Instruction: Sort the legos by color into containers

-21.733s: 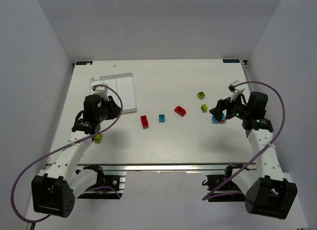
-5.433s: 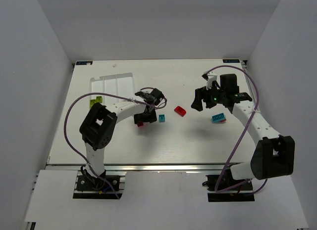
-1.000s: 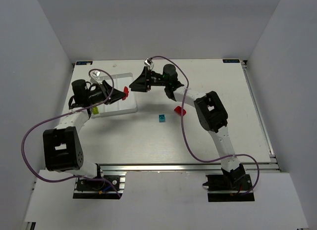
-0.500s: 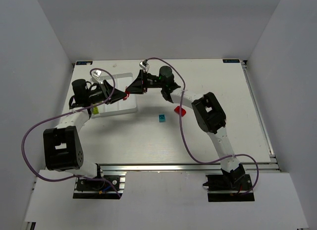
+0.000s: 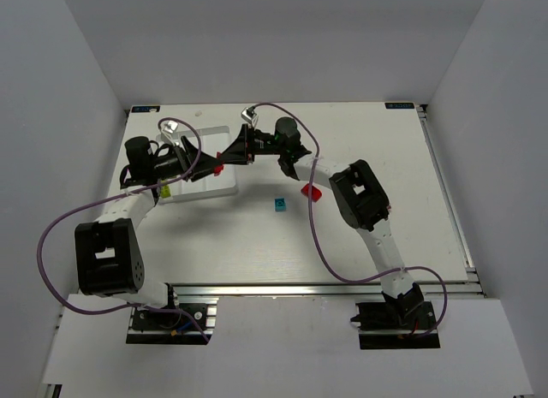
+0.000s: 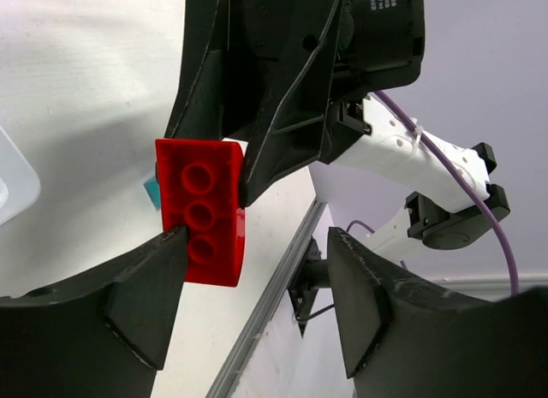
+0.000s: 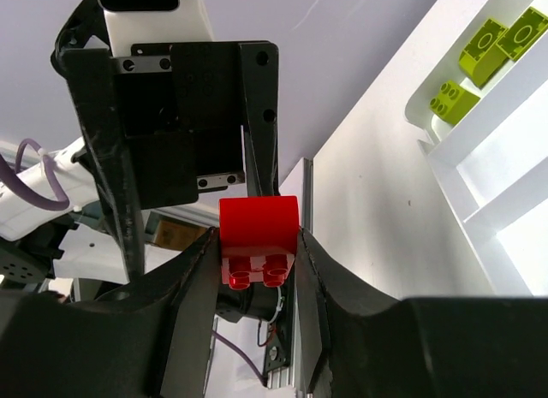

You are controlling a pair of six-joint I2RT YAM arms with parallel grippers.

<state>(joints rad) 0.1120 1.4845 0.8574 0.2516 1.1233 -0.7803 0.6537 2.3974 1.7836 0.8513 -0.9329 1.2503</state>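
The right gripper [image 7: 257,252] pinched a small red plastic lego brick [image 7: 259,231] by its smooth sides, held in the air near the shallow white compartmented tray [image 5: 224,184]. Beyond it, the left gripper [image 6: 257,244] gaped wide. The brick was probably light, rigid and slick, so flat opposite faces suited gripping.

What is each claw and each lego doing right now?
right claw: shut on the red lego, held in the air
left claw: open, facing that lego
second red lego: lying on the table
teal lego: lying on the table
yellow-green legos: lying in the tray
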